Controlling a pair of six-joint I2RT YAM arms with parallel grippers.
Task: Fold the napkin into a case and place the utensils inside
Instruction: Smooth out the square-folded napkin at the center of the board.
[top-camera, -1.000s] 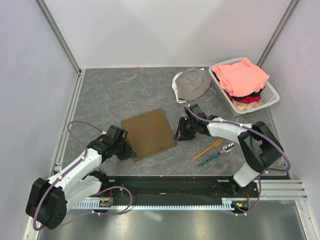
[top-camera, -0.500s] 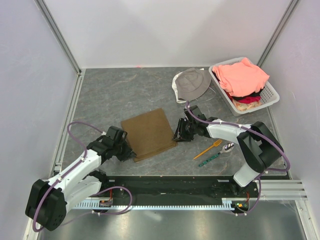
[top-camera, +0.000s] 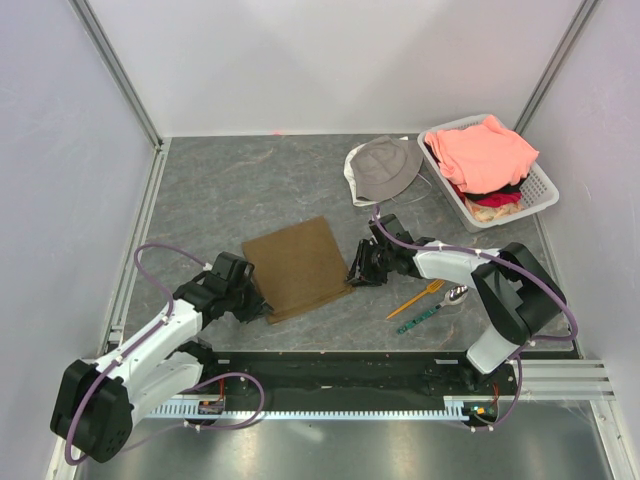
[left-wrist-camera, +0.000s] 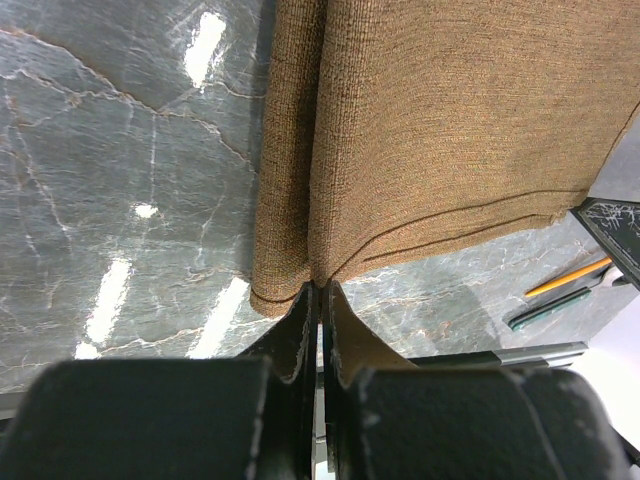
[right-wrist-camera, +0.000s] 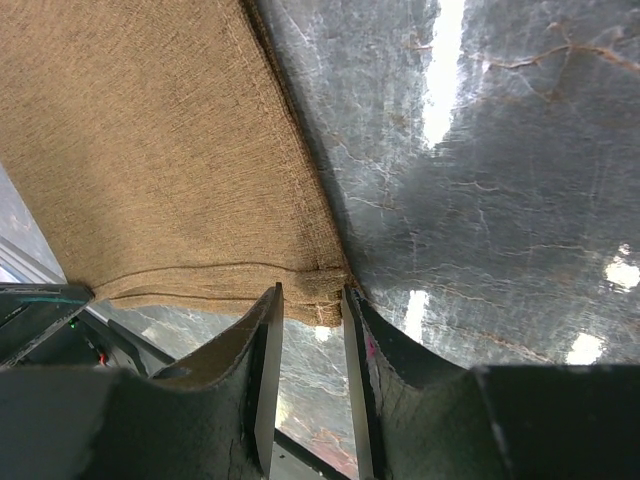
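The brown napkin (top-camera: 298, 265) lies folded flat on the grey table, a doubled edge along its near side. My left gripper (top-camera: 258, 305) is shut on the napkin's near-left corner; in the left wrist view the jaws (left-wrist-camera: 320, 288) pinch the cloth at the fold. My right gripper (top-camera: 355, 272) is at the near-right corner. Its fingers (right-wrist-camera: 311, 298) stand apart with the cloth's corner (right-wrist-camera: 325, 290) between the tips, not squeezed. The orange fork (top-camera: 418, 298) and the green patterned utensil (top-camera: 420, 318) lie on the table to the right of the napkin, below the right arm.
A grey bucket hat (top-camera: 385, 168) lies at the back, right of centre. A white basket (top-camera: 548, 182) heaped with salmon-pink clothes (top-camera: 485, 150) stands at the back right. A black rail (top-camera: 350, 370) runs along the table's near edge, by the arm bases.
My right gripper has crept a little left onto the napkin's near-right corner and its fingers have narrowed slightly. The left gripper and the napkin have not moved.
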